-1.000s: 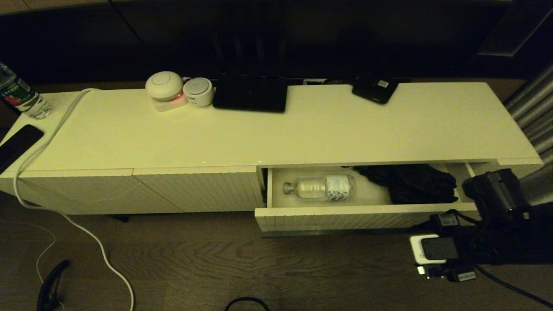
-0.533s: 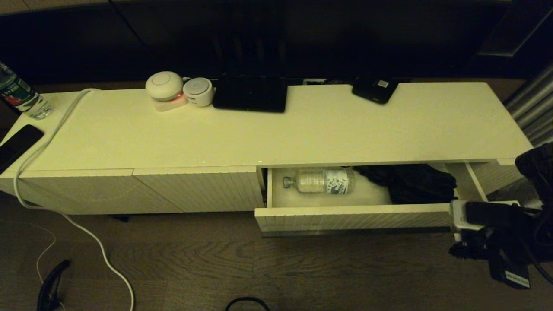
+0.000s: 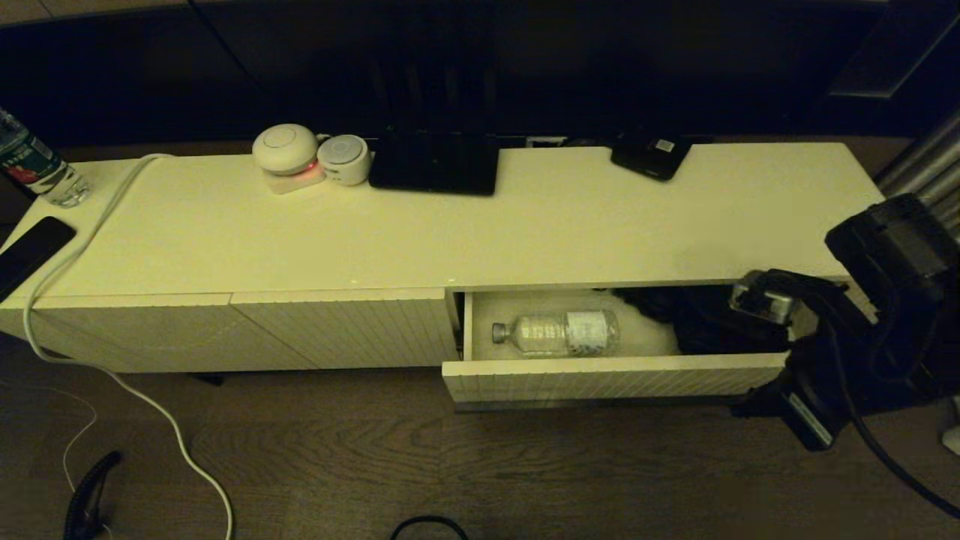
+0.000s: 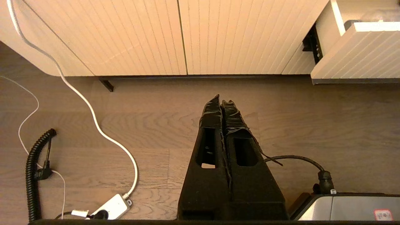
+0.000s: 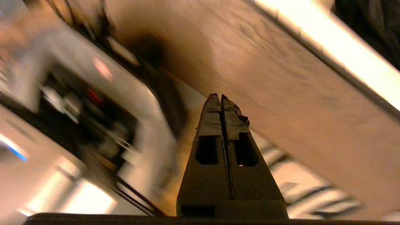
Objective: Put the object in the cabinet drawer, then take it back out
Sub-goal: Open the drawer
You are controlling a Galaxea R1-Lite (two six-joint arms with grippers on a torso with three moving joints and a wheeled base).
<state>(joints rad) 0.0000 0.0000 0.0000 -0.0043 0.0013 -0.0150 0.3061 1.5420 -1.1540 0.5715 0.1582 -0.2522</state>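
The cabinet drawer stands pulled out at the cabinet's right end; its ribbed front also shows in the left wrist view. A clear plastic bottle lies on its side inside, cap to the left, beside a dark bundle of cloth. My right gripper hangs by the drawer's right front corner, pointing down at the floor; the right wrist view shows it shut and empty. My left gripper is shut and empty over the wooden floor in front of the closed panels.
On the cabinet top sit two white round devices, a black tablet, a black box, a water bottle and a phone. A white cable and a coiled black cord lie on the floor.
My right arm swung from low beside the drawer front up to the drawer's right end. The bottle rolled back in the drawer, then forward again.
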